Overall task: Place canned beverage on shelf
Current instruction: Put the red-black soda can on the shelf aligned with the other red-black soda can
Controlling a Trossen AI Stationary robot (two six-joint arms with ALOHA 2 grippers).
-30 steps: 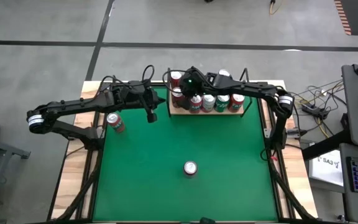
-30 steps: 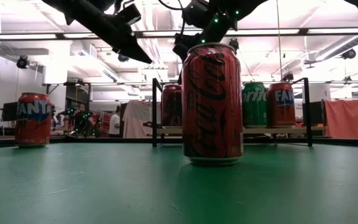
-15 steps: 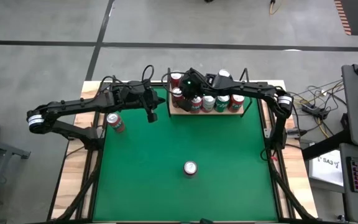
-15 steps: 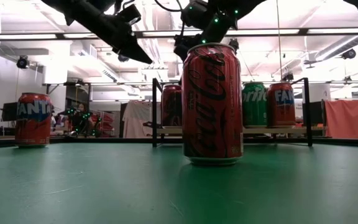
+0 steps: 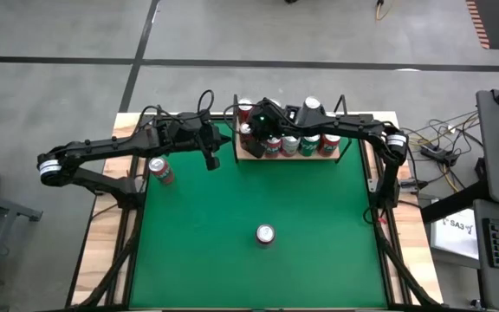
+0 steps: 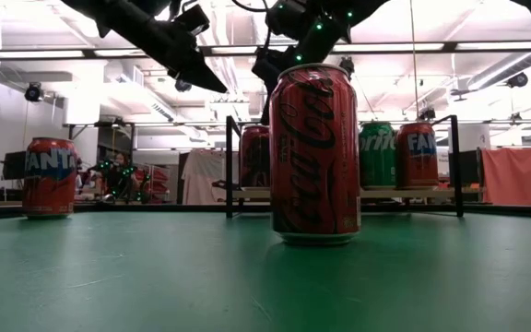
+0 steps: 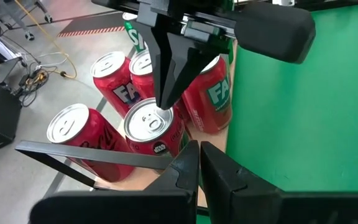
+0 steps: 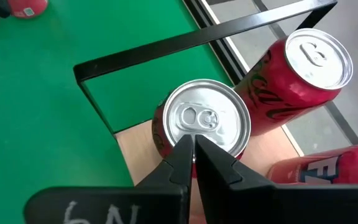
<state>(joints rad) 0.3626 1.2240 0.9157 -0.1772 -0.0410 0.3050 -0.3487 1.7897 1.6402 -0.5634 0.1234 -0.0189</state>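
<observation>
Hovering over the tan wooden shelf (image 5: 286, 156), right end effector (image 5: 251, 130) fingers closed, empty, above a red can (image 8: 201, 127); left end effector (image 5: 212, 161) closed, empty.

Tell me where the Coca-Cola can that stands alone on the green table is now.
In the high view the lone Coca-Cola can stands upright at mid-table toward the near edge, well apart from the shelf at the far edge and the Fanta can at the left.

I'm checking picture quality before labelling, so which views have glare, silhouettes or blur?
Low view: bright ceiling lights leave the arms as dark silhouettes, and the near red can looms large. Right wrist view: the can's silver top shines, and the right tool is soft. High view: even lighting on the green tabletop.
</observation>
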